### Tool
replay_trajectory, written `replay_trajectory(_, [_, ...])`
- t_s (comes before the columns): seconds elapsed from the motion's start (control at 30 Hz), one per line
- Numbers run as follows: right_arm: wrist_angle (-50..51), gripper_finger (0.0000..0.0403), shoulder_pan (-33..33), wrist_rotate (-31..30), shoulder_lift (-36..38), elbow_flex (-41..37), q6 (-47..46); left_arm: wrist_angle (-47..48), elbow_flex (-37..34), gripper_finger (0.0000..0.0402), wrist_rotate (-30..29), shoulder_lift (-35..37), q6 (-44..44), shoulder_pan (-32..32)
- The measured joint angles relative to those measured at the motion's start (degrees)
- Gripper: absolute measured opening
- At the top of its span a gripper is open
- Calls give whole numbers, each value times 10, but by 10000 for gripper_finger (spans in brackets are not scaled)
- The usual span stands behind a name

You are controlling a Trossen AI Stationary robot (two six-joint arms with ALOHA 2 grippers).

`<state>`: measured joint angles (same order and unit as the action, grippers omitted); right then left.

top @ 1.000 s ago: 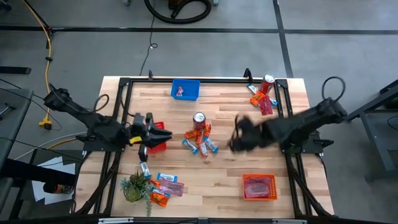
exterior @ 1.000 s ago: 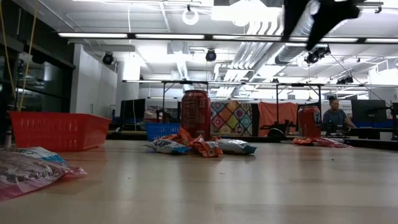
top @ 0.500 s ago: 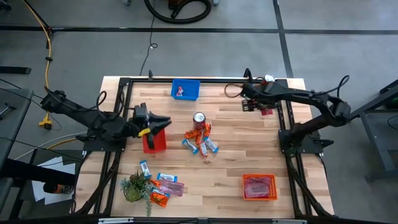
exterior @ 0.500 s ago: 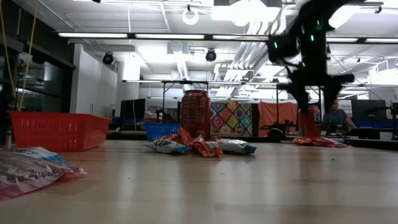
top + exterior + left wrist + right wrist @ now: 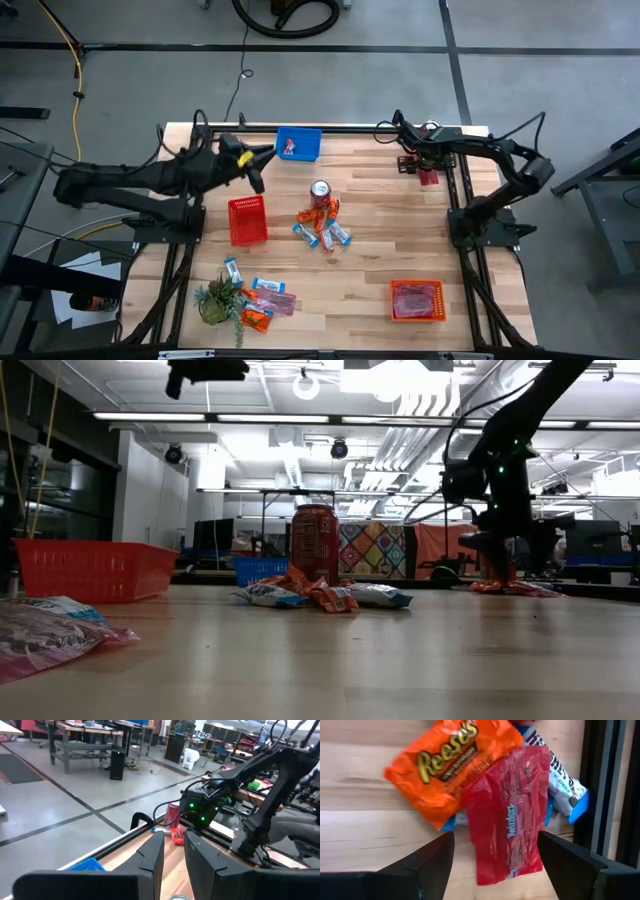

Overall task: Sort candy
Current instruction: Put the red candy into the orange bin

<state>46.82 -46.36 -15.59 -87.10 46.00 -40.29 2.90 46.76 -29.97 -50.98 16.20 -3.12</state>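
Three baskets [image 5: 298,143] — two drink cans [image 5: 320,190], one plant [image 5: 214,300] — two arms [image 5: 130,182].

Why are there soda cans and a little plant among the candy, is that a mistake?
They do look odd. One red can stands upright against the middle candy pile, and a small green plant sits beside the packets at the near left corner. Neither is candy.

wooden table [image 5: 360,270] carries candy [image 5: 322,226], baskets [image 5: 247,220], cans [image 5: 320,190], a plant [image 5: 214,300].
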Motion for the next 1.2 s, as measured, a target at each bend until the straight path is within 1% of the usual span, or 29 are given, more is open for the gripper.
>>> replay_trajectory(0.1, [3, 281, -2, 7, -25, 0, 20, 0, 0, 63, 59, 0, -8, -50])
replay_trajectory(0.2, [5, 276, -2, 12, -45, 0, 38, 1, 0, 63, 121, 0, -6, -86])
replay_trajectory(0.3, [10, 251, -2, 13, -59, 3, 49, 5, 0, 63, 168, 0, -4, -107])
replay_trajectory(0.4, [8, 197, -1, 21, -63, 4, 57, 5, 0, 63, 183, 0, -17, -121])
replay_trajectory(0.5, [12, 113, 7, 28, -57, 2, 57, 5, 0, 63, 190, 4, -34, -134])
replay_trajectory(0.57, [43, 47, 20, 28, -47, -3, 59, 2, 0, 63, 191, 11, -38, -144])
replay_trajectory(0.6, [49, 26, 26, 30, -39, -4, 59, 3, 0, 63, 191, 15, -39, -149])
replay_trajectory(0.63, [47, 16, 34, 32, -29, -1, 58, 2, 0, 63, 191, 19, -40, -153])
replay_trajectory(0.77, [78, 33, 71, 50, 22, -2, 44, 3, 1, 63, 194, 37, -52, -168])
replay_trajectory(0.83, [68, 26, 90, 52, 56, 0, 43, 2, 1, 63, 194, 45, -64, -175])
replay_trajectory(0.9, [57, 10, 106, 66, 87, -1, 45, 2, 1, 63, 194, 50, -69, -181])
replay_trajectory(0.97, [15, 7, 122, 93, 121, -1, 64, 2, 1, 63, 194, 52, -69, -188])
replay_trajectory(1.03, [-37, 12, 139, 130, 152, 0, 85, 4, 1, 63, 204, 52, -69, -195])
replay_trajectory(1.13, [-124, 8, 168, 194, 191, 0, 106, 2, 1, 63, 241, 49, -73, -204])
replay_trajectory(1.2, [-179, 4, 191, 231, 212, 0, 102, 4, 1, 63, 273, 43, -74, -206])
